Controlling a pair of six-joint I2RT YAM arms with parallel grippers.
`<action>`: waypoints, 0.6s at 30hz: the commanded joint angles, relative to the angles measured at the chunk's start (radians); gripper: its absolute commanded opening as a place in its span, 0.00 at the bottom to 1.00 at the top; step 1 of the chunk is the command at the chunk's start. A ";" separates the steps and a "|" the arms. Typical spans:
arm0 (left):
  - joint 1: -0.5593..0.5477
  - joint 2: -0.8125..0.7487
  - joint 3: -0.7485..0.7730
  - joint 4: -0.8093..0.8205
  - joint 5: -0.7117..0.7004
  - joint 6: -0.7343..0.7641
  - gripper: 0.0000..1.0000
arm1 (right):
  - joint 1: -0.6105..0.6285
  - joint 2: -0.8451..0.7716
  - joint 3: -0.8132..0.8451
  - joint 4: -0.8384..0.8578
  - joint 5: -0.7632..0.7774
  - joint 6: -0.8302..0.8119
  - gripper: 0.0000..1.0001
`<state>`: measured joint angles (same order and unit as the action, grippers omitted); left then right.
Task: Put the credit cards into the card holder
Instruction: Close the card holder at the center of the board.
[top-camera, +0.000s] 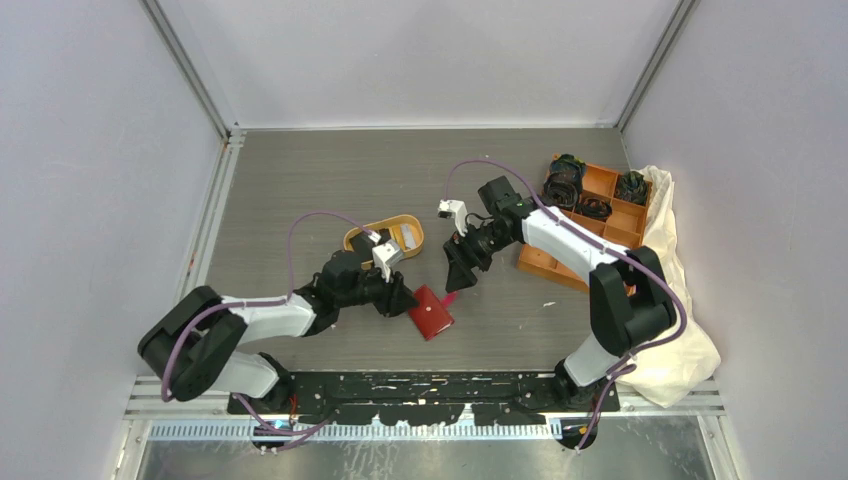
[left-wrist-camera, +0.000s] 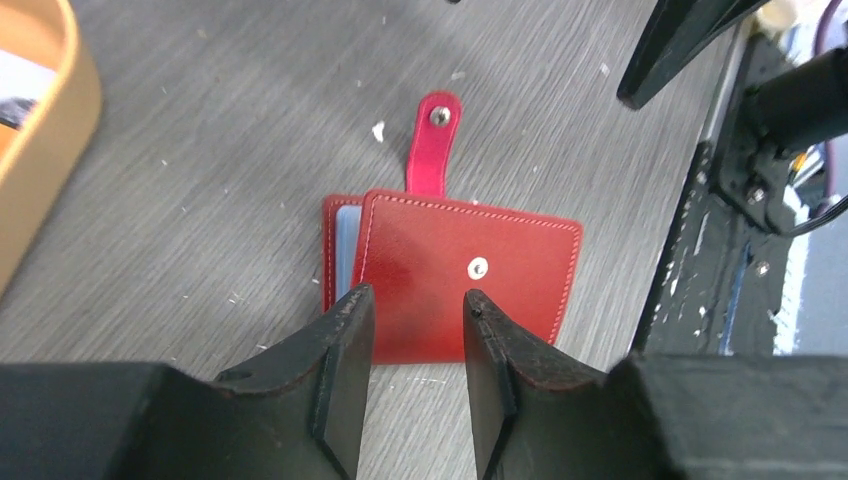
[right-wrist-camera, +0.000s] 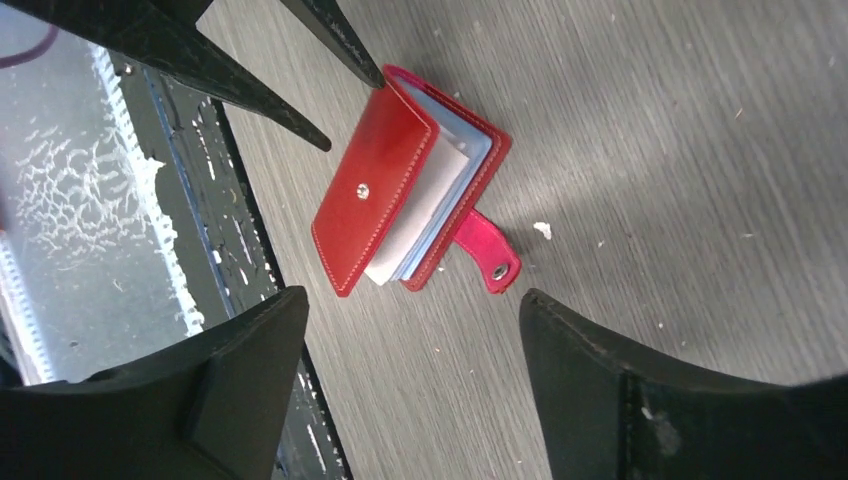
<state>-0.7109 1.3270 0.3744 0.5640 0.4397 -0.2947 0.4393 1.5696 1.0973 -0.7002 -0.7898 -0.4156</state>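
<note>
Although the grey table (top-camera: 300, 190) carried an orange compartment box (top-camera: 598, 200) at its right and an orange oval tray (top-camera: 352, 238) nearer the middle, the work sat between the two arms, where the card holder (top-camera: 432, 313) lay close to the near edge. It lay partly open, its cover lifted off the pale lining with a whitish leaf showing inside. The right gripper (right-wrist-camera: 410, 295) hung above it with its jaws spread wide and nothing between them. The left gripper (left-wrist-camera: 415, 305) stood at the holder's left side, jaws part-way apart and clamping nothing; in the right wrist view one tip touched a corner of the cover. A whitish one of the credit cards (top-camera: 405, 237) seemed to wait in the tray. The step probably called for taking hold of the card holder with both grippers. The left tips would do best pinning the cover, so the holder could not skid. The right should come in low and pinch an edge, clear of the loose clasp tab (left-wrist-camera: 432, 140).
</note>
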 joint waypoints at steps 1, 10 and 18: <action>0.007 0.102 0.065 -0.003 0.073 0.080 0.38 | -0.002 0.058 0.066 -0.061 0.020 -0.022 0.79; 0.032 0.236 0.123 0.057 0.203 0.004 0.35 | 0.013 0.090 0.069 -0.071 0.045 -0.040 0.77; 0.036 0.180 0.102 -0.031 0.042 -0.008 0.45 | 0.032 0.105 0.076 -0.087 0.079 -0.057 0.77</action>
<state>-0.6796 1.5593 0.4755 0.5667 0.5629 -0.3008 0.4576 1.6672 1.1320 -0.7731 -0.7269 -0.4469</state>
